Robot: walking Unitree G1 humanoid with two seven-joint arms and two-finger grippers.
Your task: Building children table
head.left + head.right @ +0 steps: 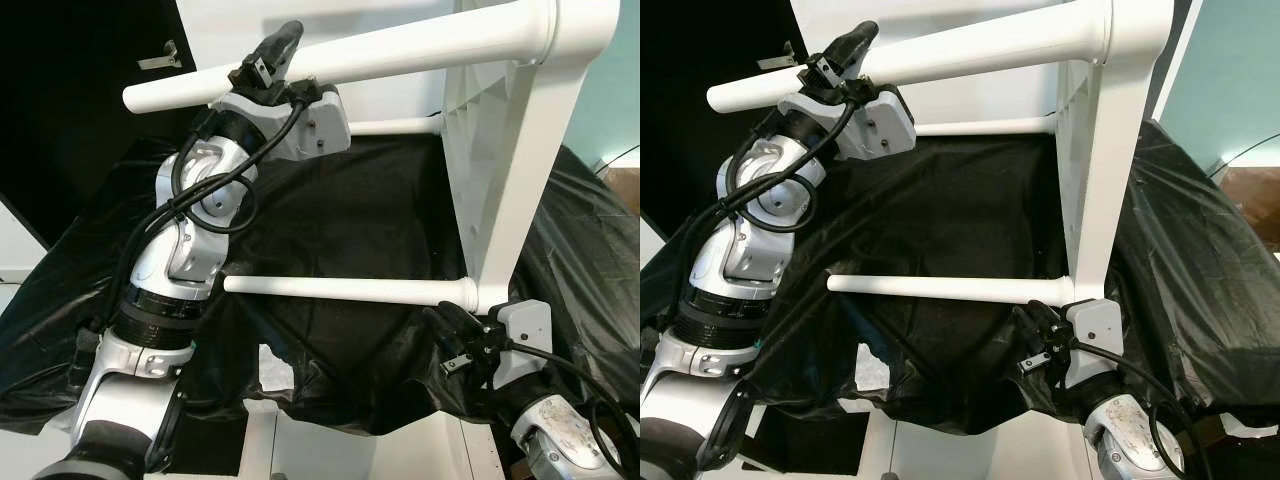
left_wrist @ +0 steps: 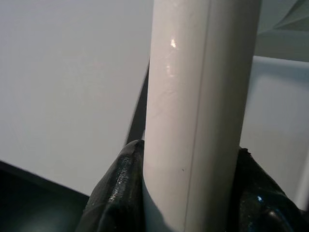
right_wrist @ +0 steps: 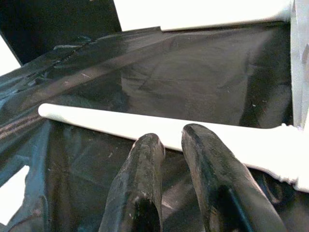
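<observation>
The white table frame [image 1: 520, 150] stood tipped on its side on the black plastic sheet [image 1: 370, 200], its legs sticking out sideways from it. My left claw [image 1: 268, 60] was clamped around the upper leg [image 1: 400, 45], partway along it toward the free end; through my left wrist camera the leg [image 2: 200, 111] ran straight up between my two black fingers [image 2: 118, 193], which pressed against it on both sides.

The lower leg [image 1: 350, 290] jutted out from the bottom corner of the frame, just above the sheet. My right claw [image 1: 455, 335] sat just below that corner, near where the lower leg met the frame. In my right wrist camera my fingers [image 3: 140, 193] lay close together with only a narrow gap, holding nothing, and the lower leg [image 3: 169, 130] crossed just beyond their tips. I could not tell whether the tips touched it.

A third leg [image 1: 395, 127] showed behind the frame, farther back over the sheet. The sheet hung crumpled over a white surface [image 1: 400, 450] below the frame. Behind the upper leg stood a white wall [image 1: 400, 10], with a dark panel [image 1: 80, 90] next to it, beyond the leg's free end.
</observation>
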